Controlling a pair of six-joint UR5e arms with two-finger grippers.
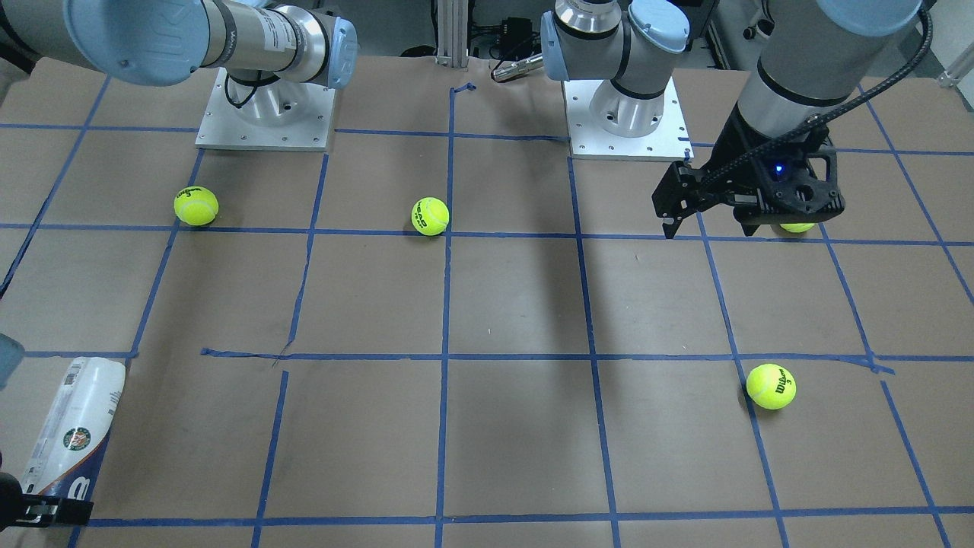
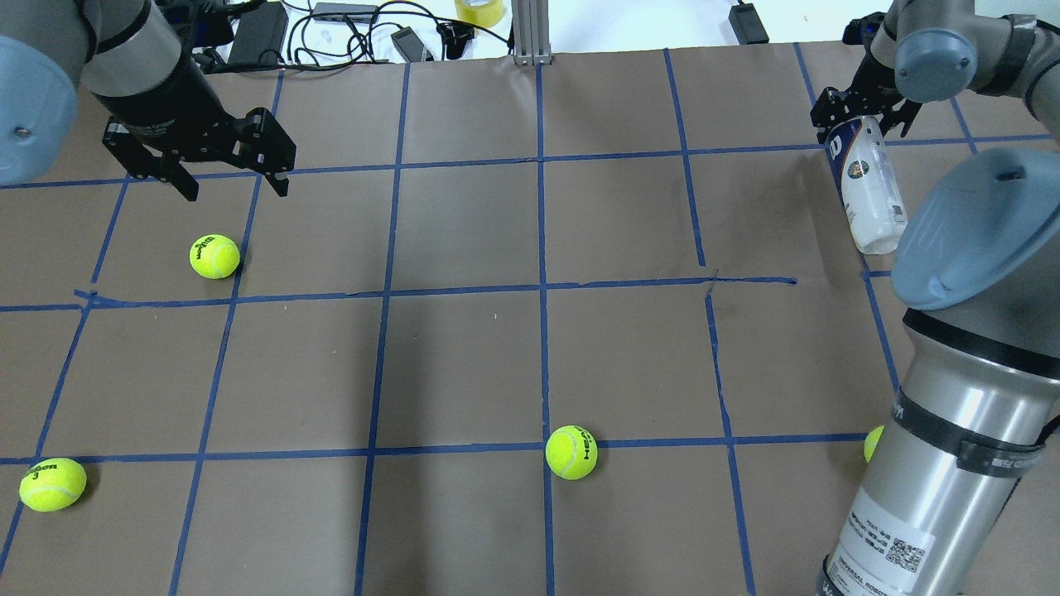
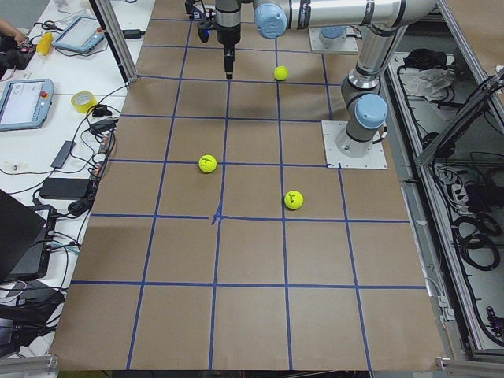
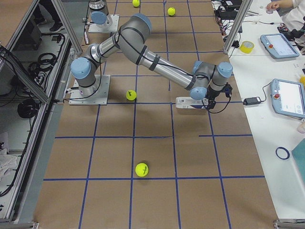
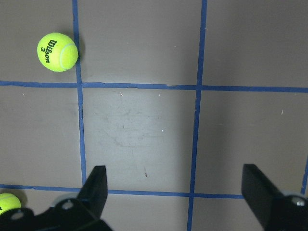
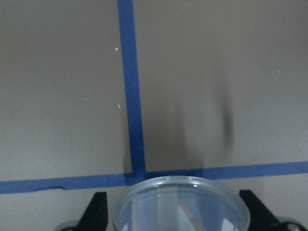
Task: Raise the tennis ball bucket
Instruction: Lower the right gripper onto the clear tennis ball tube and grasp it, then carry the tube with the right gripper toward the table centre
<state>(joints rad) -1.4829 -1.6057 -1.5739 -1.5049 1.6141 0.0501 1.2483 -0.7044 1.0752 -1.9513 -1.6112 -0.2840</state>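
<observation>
- The right arm is stretched far out over the tabletop (image 2: 464, 364), toward the far corner on the robot's right. Its upper arm and forearm meet at a clear bend, and the wrist is bent over at the end.
- The right gripper (image 2: 861, 120) has its jaws open around one end of the tennis ball bucket (image 2: 869, 190). In the right wrist view the round clear rim sits between the two fingers (image 6: 98, 214).
- The tennis ball bucket lies slantwise at that far right corner. Its navy-labelled end is in the jaws and its other end points back toward the robot. I cannot tell whether that free end touches the tabletop.
- The left arm holds its wrist turned down over the left part of the tabletop.
- The left gripper (image 2: 236, 190) hangs well above the surface, its jaws spread wide with nothing between them.
- A tennis ball (image 5: 57, 51) lies on the tabletop below the left gripper, off to one side.
- Another ball (image 2: 571, 452) rests near the middle, well apart from both grippers.
</observation>
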